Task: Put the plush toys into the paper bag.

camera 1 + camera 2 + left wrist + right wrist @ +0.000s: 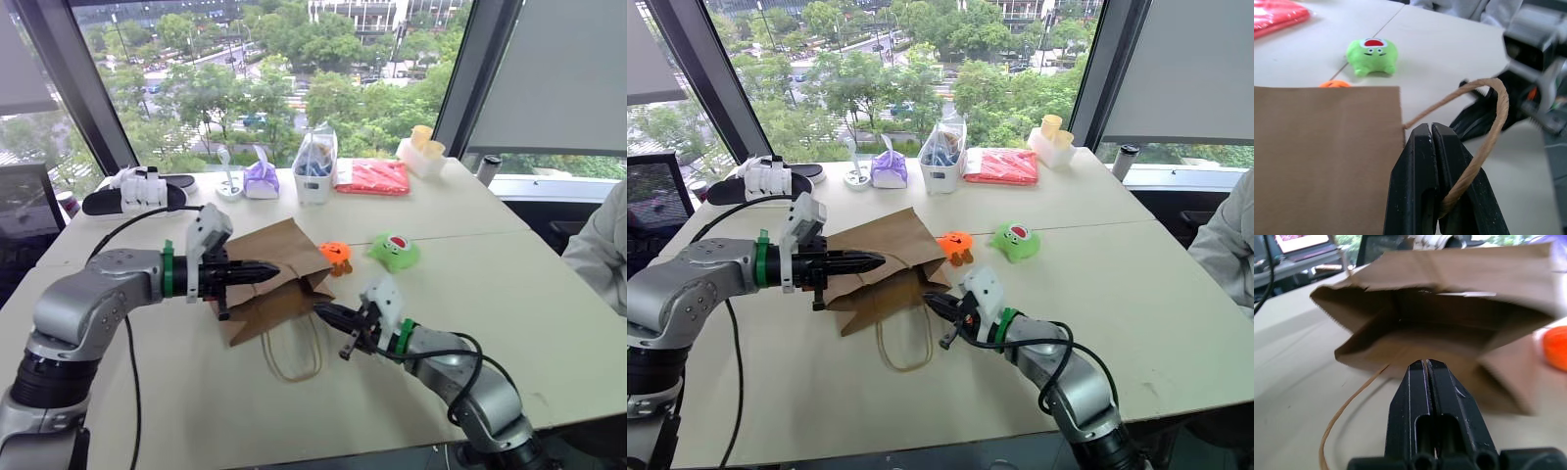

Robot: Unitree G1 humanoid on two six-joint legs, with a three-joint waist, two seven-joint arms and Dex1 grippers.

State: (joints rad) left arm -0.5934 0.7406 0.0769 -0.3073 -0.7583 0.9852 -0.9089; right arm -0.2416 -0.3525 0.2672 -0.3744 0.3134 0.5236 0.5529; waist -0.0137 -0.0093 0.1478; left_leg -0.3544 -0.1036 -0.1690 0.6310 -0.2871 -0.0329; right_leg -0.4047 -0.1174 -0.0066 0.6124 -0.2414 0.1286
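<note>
The left gripper (1432, 142) has its fingers pressed together on a twisted handle (1484, 142) of the paper bag (269, 279), lifting the upper flap so the mouth gapes toward the robot. The right gripper (1425, 372) hovers just in front of that mouth, fingers pressed together on nothing, with the second handle (291, 357) lying looped on the table (549, 294) below it. The bag lies on its side at the table's middle. Just beyond its right corner sits the orange toy (335, 255), and a little further right the green toy (394, 251), both on the table and outside the bag. The step in hand looks like holding the bag open; no toy is bagged yet. Next, the right gripper would need to reach into the mouth and spread its fingers there to open the bag wider while the left keeps the flap raised.
</note>
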